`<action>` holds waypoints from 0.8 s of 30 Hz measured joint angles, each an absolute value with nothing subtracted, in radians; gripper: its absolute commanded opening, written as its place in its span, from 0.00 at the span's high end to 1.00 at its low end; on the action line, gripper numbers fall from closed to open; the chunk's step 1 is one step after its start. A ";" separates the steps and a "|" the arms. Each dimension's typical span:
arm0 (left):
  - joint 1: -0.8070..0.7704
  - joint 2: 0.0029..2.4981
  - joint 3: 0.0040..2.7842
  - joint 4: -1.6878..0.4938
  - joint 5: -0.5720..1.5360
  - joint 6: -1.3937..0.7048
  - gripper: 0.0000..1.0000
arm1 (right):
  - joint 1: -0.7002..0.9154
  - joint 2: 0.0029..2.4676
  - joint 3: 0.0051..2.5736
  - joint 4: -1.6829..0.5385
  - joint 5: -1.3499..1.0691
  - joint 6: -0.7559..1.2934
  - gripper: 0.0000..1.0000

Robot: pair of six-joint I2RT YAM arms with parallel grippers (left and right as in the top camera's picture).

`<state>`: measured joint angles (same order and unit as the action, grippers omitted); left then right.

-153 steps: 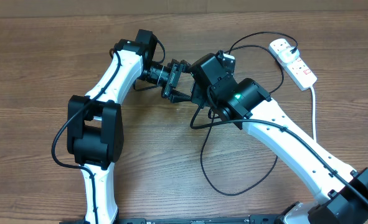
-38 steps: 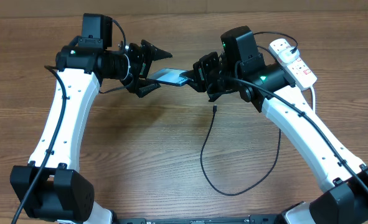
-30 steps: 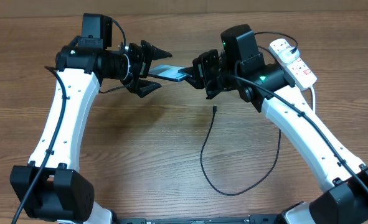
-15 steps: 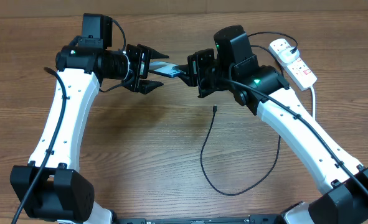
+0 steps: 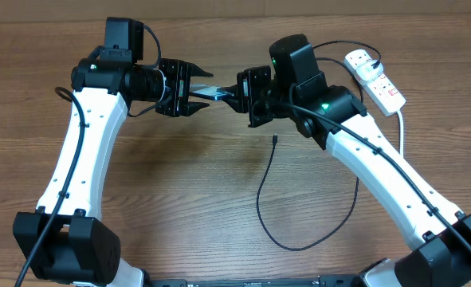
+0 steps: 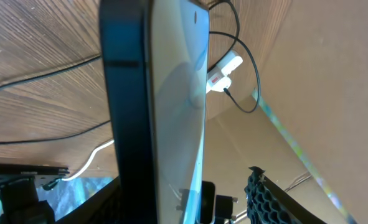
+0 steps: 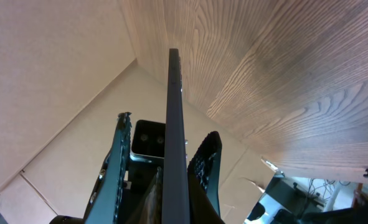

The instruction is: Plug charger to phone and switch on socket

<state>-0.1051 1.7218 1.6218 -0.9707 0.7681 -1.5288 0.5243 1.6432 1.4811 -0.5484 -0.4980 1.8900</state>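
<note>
The phone [image 5: 221, 94] hangs above the table between the two arms. My right gripper [image 5: 243, 94] is shut on its right end. My left gripper [image 5: 209, 91] stands open, one finger on each side of the phone's left end. In the left wrist view the phone [image 6: 152, 112] fills the middle, with a gap to the honeycomb finger pad [image 6: 264, 196] on its right. The right wrist view shows the phone [image 7: 174, 124] edge on. The charger [image 5: 265, 179] lies loose on the table, its connector tip [image 5: 274, 140] free and its other end at the socket [image 5: 374, 76].
The socket's thick white cord [image 5: 402, 131] runs down the right side of the table. The charger's cable loops wide towards the front [image 5: 299, 245]. Cardboard walls stand round the table [image 7: 59, 81]. The socket [image 6: 224, 67] also shows far off in the left wrist view.
My right gripper has carried the phone leftwards, further between the left fingers. The left jaws have narrowed around it. The charger on the table has not moved.
</note>
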 measured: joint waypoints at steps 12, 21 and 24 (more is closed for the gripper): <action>-0.105 1.722 1.622 -0.971 0.759 -1.579 0.56 | 0.524 1.643 1.481 -0.548 -0.498 1.904 0.95; -0.105 1.722 1.622 -0.971 0.756 -1.593 0.73 | 0.530 1.643 1.481 -0.546 -0.497 1.908 0.92; -0.105 1.722 1.622 -0.971 0.755 -1.595 0.82 | 0.531 1.643 1.481 -0.544 -0.493 1.908 0.92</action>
